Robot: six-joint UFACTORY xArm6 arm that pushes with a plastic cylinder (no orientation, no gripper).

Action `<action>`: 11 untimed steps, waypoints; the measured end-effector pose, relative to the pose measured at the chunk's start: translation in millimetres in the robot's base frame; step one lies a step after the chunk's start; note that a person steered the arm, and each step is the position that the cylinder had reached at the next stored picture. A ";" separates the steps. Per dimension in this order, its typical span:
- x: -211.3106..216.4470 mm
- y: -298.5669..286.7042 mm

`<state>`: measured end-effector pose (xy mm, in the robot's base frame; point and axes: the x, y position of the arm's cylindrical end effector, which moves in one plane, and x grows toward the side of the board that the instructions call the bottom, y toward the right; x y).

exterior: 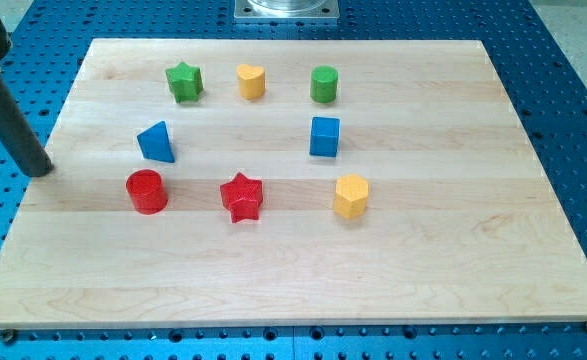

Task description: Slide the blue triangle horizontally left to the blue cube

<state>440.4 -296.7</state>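
The blue triangle (156, 141) stands on the wooden board at the view's left of centre. The blue cube (324, 136) stands to its right, at about the same height in the view, well apart from it. My tip (39, 170) is at the lower end of the dark rod, at the board's left edge, to the left of and slightly below the blue triangle. It touches no block.
A green star (184, 81), a yellow heart-shaped block (250, 80) and a green cylinder (323, 84) line the top row. A red cylinder (146, 191), a red star (241, 196) and a yellow hexagon (351, 195) line the lower row. The wooden board (453, 260) lies on a blue perforated table.
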 end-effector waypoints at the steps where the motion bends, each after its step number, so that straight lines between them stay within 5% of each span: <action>1: 0.0 0.1; 4: 4.3 2.1; 5: 39.4 55.6; 6: -4.8 70.3; 7: -22.8 21.2; 9: -35.6 195.8; 11: -80.2 252.8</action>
